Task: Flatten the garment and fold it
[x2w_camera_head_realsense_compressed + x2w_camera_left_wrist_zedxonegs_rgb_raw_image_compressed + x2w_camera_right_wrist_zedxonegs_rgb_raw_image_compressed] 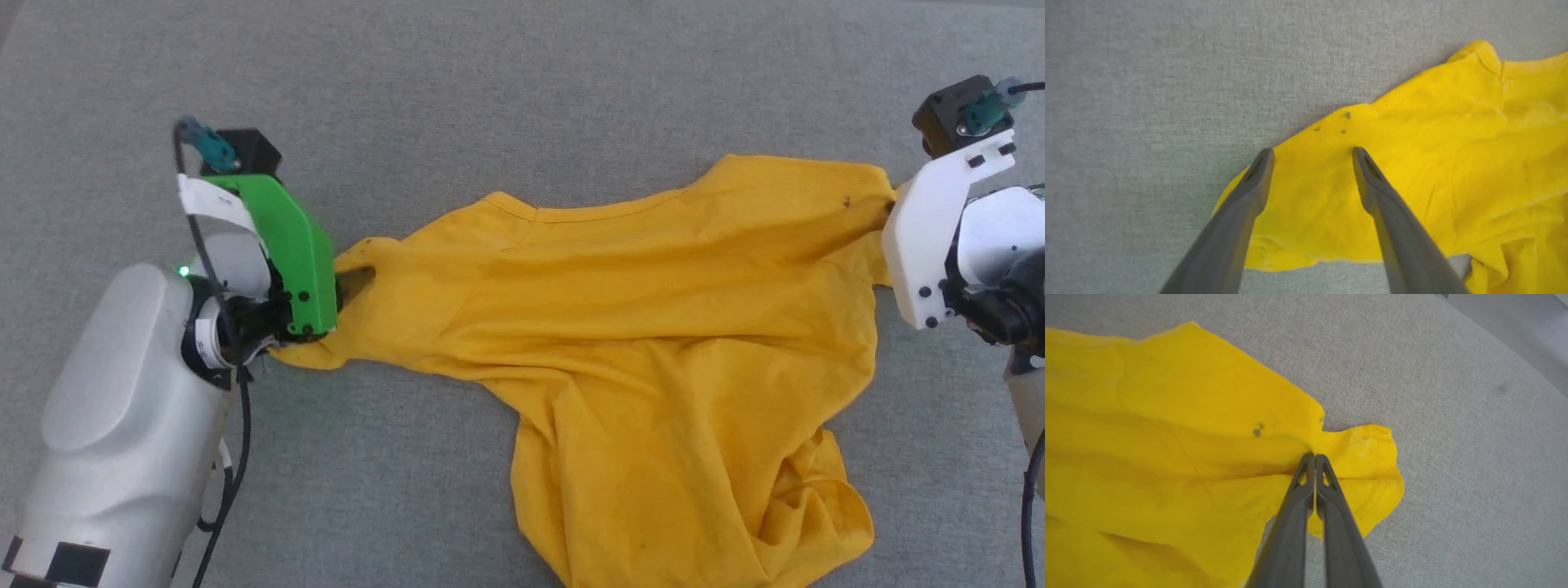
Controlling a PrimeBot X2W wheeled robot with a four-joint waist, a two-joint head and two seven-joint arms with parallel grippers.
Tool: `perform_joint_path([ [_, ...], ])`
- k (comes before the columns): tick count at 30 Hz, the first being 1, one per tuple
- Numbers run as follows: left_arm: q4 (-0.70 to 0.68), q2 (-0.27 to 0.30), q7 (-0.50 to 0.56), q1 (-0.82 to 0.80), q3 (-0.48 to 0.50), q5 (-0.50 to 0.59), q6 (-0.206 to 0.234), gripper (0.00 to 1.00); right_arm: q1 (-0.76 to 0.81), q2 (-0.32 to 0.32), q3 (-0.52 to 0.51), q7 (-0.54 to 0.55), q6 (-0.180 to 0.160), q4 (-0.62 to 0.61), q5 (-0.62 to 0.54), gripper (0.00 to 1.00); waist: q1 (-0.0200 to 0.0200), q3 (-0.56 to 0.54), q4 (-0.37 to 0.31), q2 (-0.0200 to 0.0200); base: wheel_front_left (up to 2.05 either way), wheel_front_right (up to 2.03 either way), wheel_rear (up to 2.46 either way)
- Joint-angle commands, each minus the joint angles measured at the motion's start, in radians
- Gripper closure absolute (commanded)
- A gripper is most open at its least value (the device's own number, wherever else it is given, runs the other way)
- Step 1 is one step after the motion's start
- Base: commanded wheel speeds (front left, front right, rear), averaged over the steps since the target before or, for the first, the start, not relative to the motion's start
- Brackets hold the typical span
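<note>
Right gripper (1314, 456) is clamped tight on the garment (653, 327) at its right sleeve. Left gripper (1312, 152) hangs spread over the left sleeve, gripping nothing. The shirt lies bunched on the grey surface (490, 82). Risk: a one-sided pull drags it instead of flattening it.

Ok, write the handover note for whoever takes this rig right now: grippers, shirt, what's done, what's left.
Left gripper: open, fingers astride the garment at its end on the robot's left, not gripping.
Right gripper: shut on a pinch of the garment near its opposite end.
Garment: stretched across the grey surface between the two arms; lower part bunched and creased toward the robot.
Done: one end gripped, the other lined up.
Left: close the left gripper, pull the fabric flat, smooth the bunched part, then fold. No fold made yet.
</note>
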Motion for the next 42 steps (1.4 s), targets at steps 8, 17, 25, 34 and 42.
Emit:
perform_joint_path([
  [8, 0.058, -0.011, 0.057, 0.039, -0.045, -0.013, -0.008, 0.79, -0.019, -0.001, 0.009, -0.017, -0.002, -0.015, 0.007, 1.0, 0.0, 0.033, -0.031, 0.0, 0.0, 0.0, 0.0],
  [17, 0.019, -0.057, -0.085, 0.031, 0.056, -0.116, -0.074, 1.0, -0.011, 0.011, -0.034, -0.067, -0.002, -0.004, 0.0, 1.0, 0.0, 0.001, -0.015, 0.0, 0.0, 0.0, 0.0],
  [25, -0.047, -0.072, -0.247, -0.054, 0.154, -0.166, -0.133, 1.0, -0.044, 0.033, -0.075, -0.147, -0.002, 0.02, 0.01, 1.0, 0.0, -0.085, -0.007, 0.0, 0.0, 0.0, 0.0],
  [34, 0.033, -0.06, -0.439, -0.311, 0.165, -0.004, -0.099, 1.0, -0.32, 0.083, -0.086, -0.209, -0.002, 0.073, 0.041, 1.0, 0.0, -0.089, -0.035, 0.0, 0.0, 0.0, 0.0],
  [42, 0.175, -0.039, -0.615, -0.664, 0.153, 0.166, -0.038, 1.0, -0.744, 0.217, -0.136, -0.367, -0.002, 0.294, -0.015, 1.0, 0.0, -0.016, -0.095, 0.0, 0.0, 0.0, 0.0],
])
